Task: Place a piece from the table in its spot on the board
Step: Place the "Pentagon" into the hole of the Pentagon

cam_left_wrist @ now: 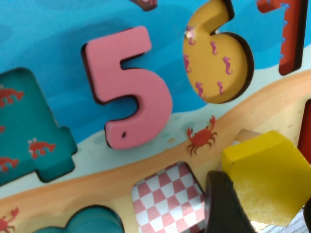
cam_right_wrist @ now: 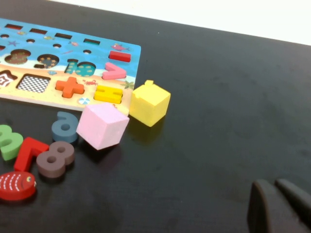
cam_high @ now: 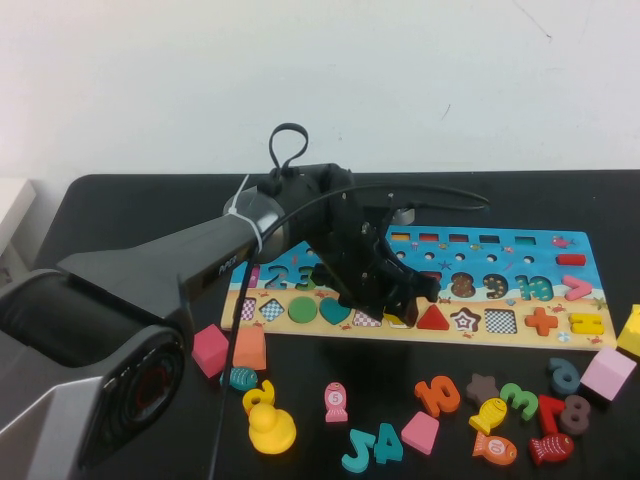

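My left gripper (cam_high: 404,306) hangs low over the sandy strip of the board (cam_high: 520,262), shut on the piece (cam_left_wrist: 268,175), a yellow pentagon block. One dark finger (cam_left_wrist: 222,204) presses its side, and the other shows only at the view's edge. The block sits tilted over its place (cam_left_wrist: 285,227), a pale patterned cut-out between the red-checkered square (cam_left_wrist: 167,196) and the red triangle (cam_high: 432,318). One edge of the block looks lower than the rest. My right gripper (cam_right_wrist: 273,183) rests shut, low over the bare black table (cam_right_wrist: 218,97), off the board's right end.
A yellow house-shaped block (cam_right_wrist: 149,103) and a pink cube (cam_right_wrist: 102,125) lie by the board's right end. In front of the board are loose numbers, fish, a yellow duck (cam_high: 270,428) and pink blocks (cam_high: 210,350). The pink 5 (cam_left_wrist: 131,92) sits in the board.
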`<act>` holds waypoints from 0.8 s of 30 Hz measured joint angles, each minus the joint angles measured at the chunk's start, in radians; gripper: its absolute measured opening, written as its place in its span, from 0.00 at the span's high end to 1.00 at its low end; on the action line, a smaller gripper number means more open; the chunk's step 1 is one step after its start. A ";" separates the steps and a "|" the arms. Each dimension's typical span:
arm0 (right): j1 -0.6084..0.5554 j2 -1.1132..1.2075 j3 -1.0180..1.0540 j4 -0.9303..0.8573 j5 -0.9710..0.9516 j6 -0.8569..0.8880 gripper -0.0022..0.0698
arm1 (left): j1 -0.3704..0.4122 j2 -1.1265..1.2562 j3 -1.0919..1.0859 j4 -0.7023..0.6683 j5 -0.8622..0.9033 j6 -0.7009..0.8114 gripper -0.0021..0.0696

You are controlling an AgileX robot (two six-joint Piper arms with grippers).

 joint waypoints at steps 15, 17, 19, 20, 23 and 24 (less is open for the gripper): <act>0.000 0.000 0.000 0.000 0.000 0.000 0.94 | -0.056 0.002 -0.009 0.097 -0.043 -0.008 0.55; 0.000 0.000 0.000 0.000 0.000 0.000 0.94 | -0.056 0.004 -0.013 0.097 -0.043 -0.020 0.55; 0.000 0.000 0.000 0.000 0.000 0.000 0.94 | -0.056 0.006 -0.020 0.097 -0.043 -0.020 0.55; 0.000 0.000 0.000 0.000 0.000 0.000 0.94 | -0.057 0.010 -0.027 0.097 -0.038 -0.026 0.55; 0.000 0.000 0.000 0.000 0.000 0.000 0.94 | -0.059 0.013 -0.046 0.095 -0.034 -0.051 0.55; 0.000 0.000 0.000 0.000 0.000 0.000 0.94 | -0.059 0.015 -0.052 0.094 -0.032 -0.059 0.55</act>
